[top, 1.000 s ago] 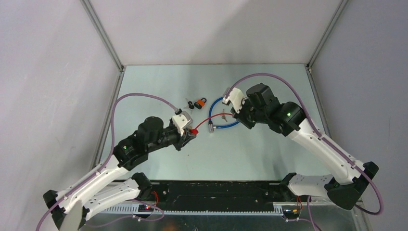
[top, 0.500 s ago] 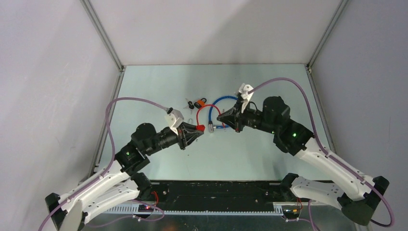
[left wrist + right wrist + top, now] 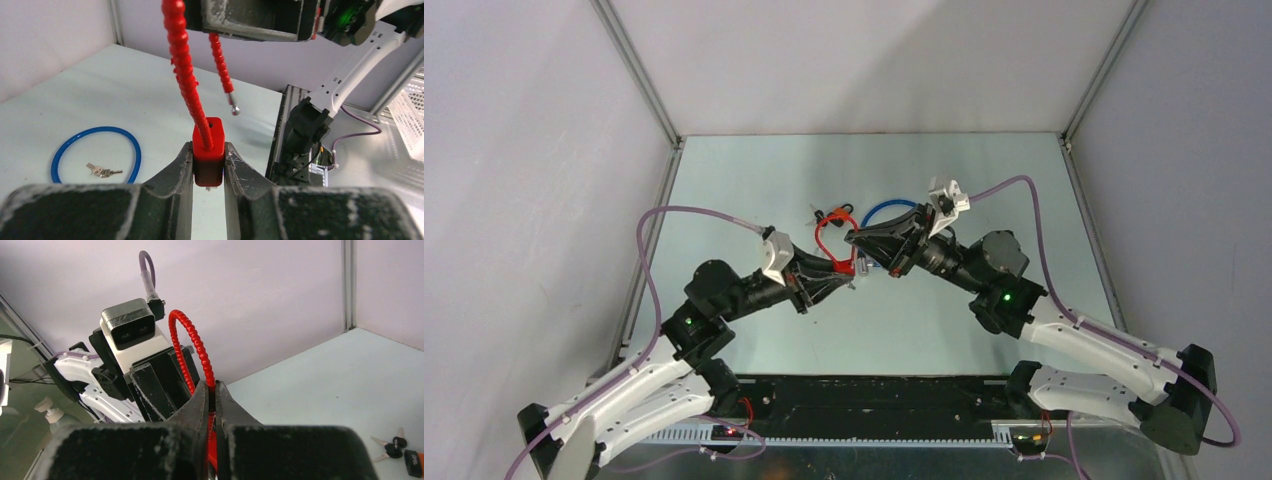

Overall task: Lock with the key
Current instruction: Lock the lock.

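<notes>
My left gripper (image 3: 208, 150) is shut on the red lock body (image 3: 209, 131) and holds it above the table (image 3: 100, 100). The lock's red ribbed cable (image 3: 186, 70) arches up from the body. Its free metal tip (image 3: 233, 106) hangs loose, out of the body. My right gripper (image 3: 210, 386) is shut on that red cable (image 3: 196, 342), close above the left gripper. In the top view the left gripper (image 3: 842, 272) and right gripper (image 3: 856, 240) meet at mid-table with the red loop (image 3: 827, 232) between them. A pair of keys (image 3: 102, 172) lies inside a blue cable loop (image 3: 95, 150).
More keys with black heads (image 3: 392, 445) and an orange padlock (image 3: 415, 462) lie on the table behind the grippers; they also show in the top view (image 3: 821, 213). The blue loop (image 3: 892, 207) lies under the right arm. Walls enclose the table on three sides.
The right gripper moved left and tilted over, taking the red cable with it. The left arm drew back a little and raised the lock body. The cable now stands in a tight upright loop.
</notes>
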You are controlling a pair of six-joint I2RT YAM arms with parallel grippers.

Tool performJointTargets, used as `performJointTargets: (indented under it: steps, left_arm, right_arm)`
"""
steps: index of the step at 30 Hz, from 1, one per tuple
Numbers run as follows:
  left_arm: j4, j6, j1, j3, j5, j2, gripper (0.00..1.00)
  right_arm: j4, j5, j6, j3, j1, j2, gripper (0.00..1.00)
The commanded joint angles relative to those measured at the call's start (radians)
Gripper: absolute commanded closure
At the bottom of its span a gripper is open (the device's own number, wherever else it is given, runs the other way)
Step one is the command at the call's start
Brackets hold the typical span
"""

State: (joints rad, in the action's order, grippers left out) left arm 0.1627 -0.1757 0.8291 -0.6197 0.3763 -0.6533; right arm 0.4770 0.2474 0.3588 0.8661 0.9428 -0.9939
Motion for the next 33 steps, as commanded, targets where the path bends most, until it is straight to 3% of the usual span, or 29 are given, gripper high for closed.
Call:
performJointTargets:
  steps: [1, 21, 33]
  left_arm:
    - [0.047, 0.017, 0.003, 0.016, 0.069, 0.008, 1.0]
    - [0.046, 0.008, 0.002, 0.011, 0.056, 0.062, 1.0]
    - [0.04, -0.07, 0.003, -0.009, -0.177, 0.051, 1.0]
  right_arm:
    - [0.214, -0.052, 0.016, -0.018, 0.047, -0.027, 1.0]
    - [0.083, -0.072, -0.118, -0.031, 0.069, -0.031, 1.0]
    - [-0.061, 0.156, -0.287, -0.014, 0.09, -0.043, 1.0]
